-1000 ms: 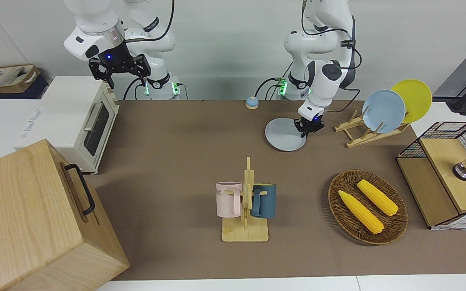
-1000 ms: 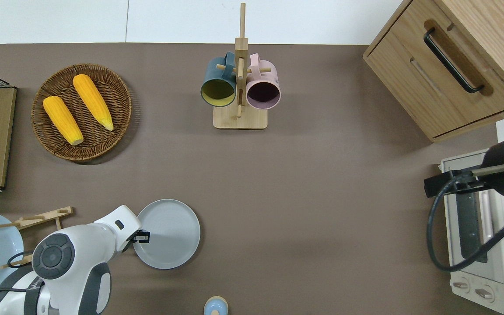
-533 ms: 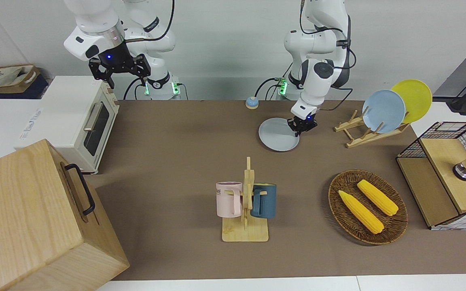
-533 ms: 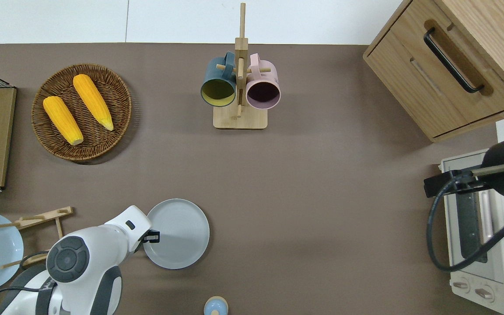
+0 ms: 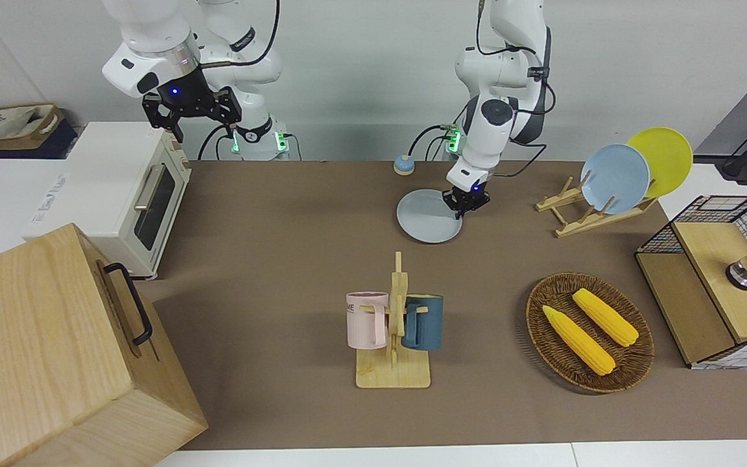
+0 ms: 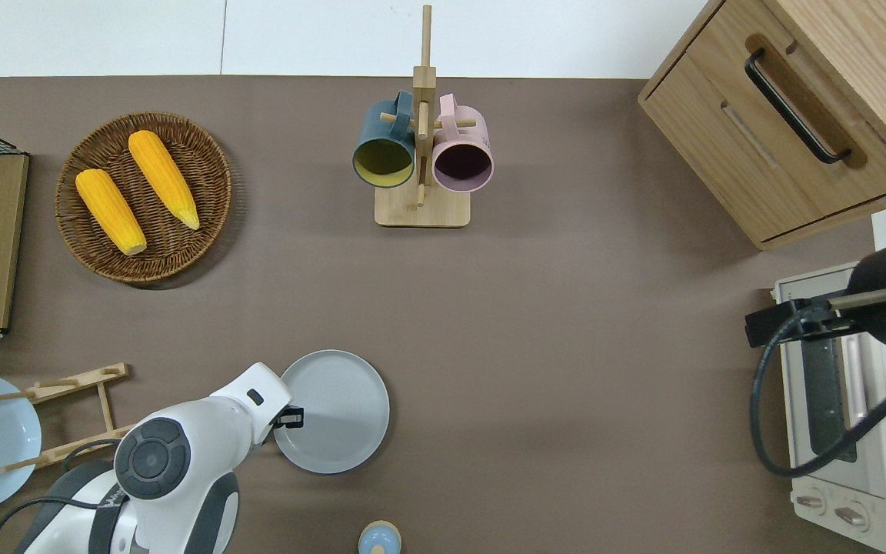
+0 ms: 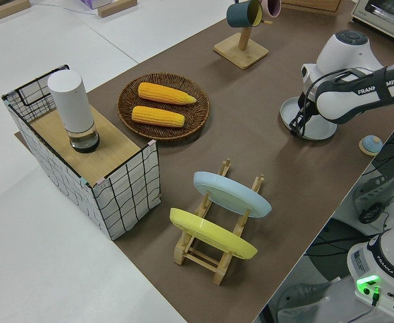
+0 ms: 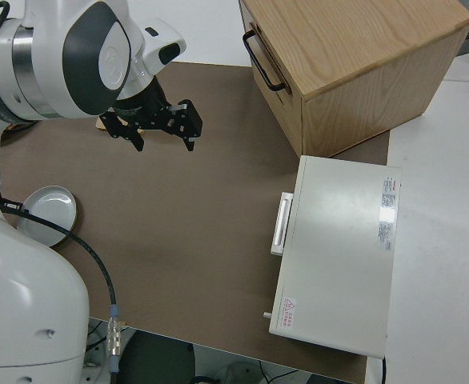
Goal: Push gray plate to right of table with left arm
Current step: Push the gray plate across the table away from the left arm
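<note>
One left end effector [image 5: 466, 204] presses the gray plate [image 5: 426, 223] rim; finger gap unclear.

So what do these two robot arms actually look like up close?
Both arms are glossy white with rounded joints, dark gray round caps and black cables looped along them. The left arm bears black "FRANKA" lettering. Each ends in a black gripper, left and right, with a small blue light. Green lights glow at their bases.

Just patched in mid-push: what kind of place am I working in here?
Most likely a lab bench staged as a kitchen: the table carries a toaster oven, a mug rack and a basket of corn, while the left gripper meets the gray plate.
</note>
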